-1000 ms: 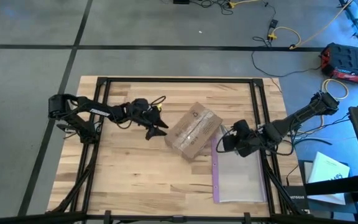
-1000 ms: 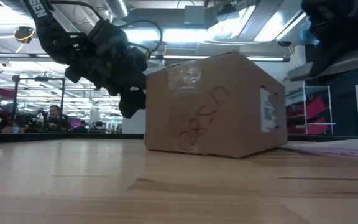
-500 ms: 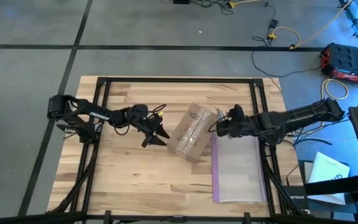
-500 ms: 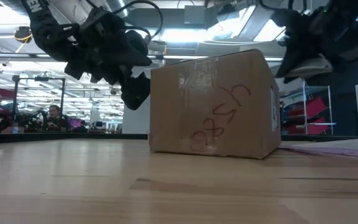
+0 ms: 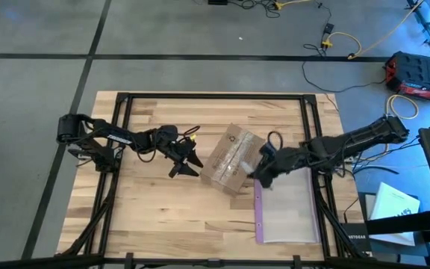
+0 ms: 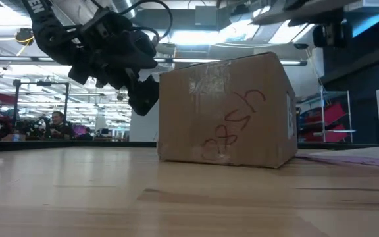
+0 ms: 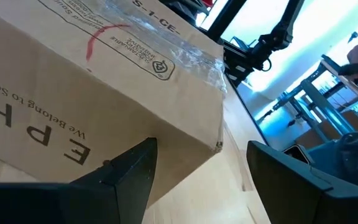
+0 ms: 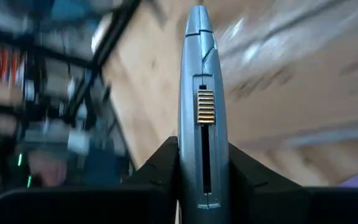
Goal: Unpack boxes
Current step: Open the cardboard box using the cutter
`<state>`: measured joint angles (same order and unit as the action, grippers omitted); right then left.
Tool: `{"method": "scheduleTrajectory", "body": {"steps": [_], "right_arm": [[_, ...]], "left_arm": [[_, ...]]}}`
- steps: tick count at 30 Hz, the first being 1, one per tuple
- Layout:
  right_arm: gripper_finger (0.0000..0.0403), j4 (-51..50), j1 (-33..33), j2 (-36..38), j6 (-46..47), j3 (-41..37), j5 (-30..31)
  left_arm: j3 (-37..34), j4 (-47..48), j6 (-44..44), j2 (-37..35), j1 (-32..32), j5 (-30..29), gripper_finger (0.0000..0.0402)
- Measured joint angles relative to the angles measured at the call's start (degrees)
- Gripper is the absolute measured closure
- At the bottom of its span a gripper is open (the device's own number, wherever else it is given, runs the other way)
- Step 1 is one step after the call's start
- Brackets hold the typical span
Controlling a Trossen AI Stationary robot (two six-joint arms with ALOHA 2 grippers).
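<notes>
A brown cardboard box [image 5: 234, 158] stands on the table's middle, its taped top up and red scribble on the side facing the low view [image 6: 226, 108]. My left gripper [image 5: 189, 162] is open just off the box's left side, one finger on each side of a lower corner [image 7: 219, 146] of the lettered face. My right gripper [image 5: 263, 170] hovers by the box's right side, shut on a grey knife-like tool [image 8: 202, 93]. My left gripper stands close against the box's left side; whether a finger [image 7: 126, 171] touches the cardboard I cannot tell. My right gripper pinches the tool's rear part [image 8: 202, 165] between its two fingers, which lie along the tool. The tool's tip [image 8: 198, 12] juts out ahead, clear of table and box.
A clear plastic bag [image 5: 290, 205] with a purple zip edge [image 5: 258, 217] lies flat on the table right of the box, under my right arm. Black frame rails [image 5: 122, 119] run along the table's left, right and far sides. Bare wood lies near the front edge.
The box has turned slightly on the table. My left gripper has shifted a little toward the near edge and swung toward the box. My right gripper has swung toward the far edge and back beside the box's right side, rising and tipping, the tool kept in its fingers.
</notes>
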<state>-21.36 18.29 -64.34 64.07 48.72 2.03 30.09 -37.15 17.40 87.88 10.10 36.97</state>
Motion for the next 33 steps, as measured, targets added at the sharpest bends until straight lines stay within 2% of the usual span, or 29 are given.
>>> {"method": "scheduleTrajectory", "body": {"steps": [4,10,12,16,20,23,28,33], "right_arm": [[0.0341,-4.56,3.5,-5.6,-2.05,5.17,-2.7],[0.0341,-16.59,10.44,-13.73,-5.72,13.37,-3.03],[0.0341,-19.4,11.56,-15.9,-4.08,15.03,-1.53],[0.0341,-18.98,13.19,-20.56,-1.59,16.88,2.55],[0.0341,-21.88,14.83,-25.92,-2.68,18.76,1.79],[0.0341,-23.12,15.39,-27.26,-3.98,19.82,2.25],[0.0341,-26.83,15.49,-27.63,-3.76,19.79,7.35],[0.0341,-34.17,14.24,-27.54,-0.09,19.75,10.84]], "left_arm": [[0.0,0.09,-1.18,0.0,-1.32,-0.04,0.0165],[0.0,0.59,-2.56,0.0,-3.6,-2.29,0.0165],[0.0,0.56,-2.65,0.0,-4.22,-2.66,0.0165],[0.0,0.58,-2.7,0.0,-5.7,-2.7,0.0165],[0.0,3.34,-2.85,0.02,-7.13,-2.7,0.0165],[0.0,3.74,-2.98,0.02,-8.21,-2.89,0.0165],[0.0,2.99,-1.09,0.02,-10.14,-9.88,0.0165],[0.0,-0.14,0.98,0.02,-12.03,-12.89,0.0165]]}}
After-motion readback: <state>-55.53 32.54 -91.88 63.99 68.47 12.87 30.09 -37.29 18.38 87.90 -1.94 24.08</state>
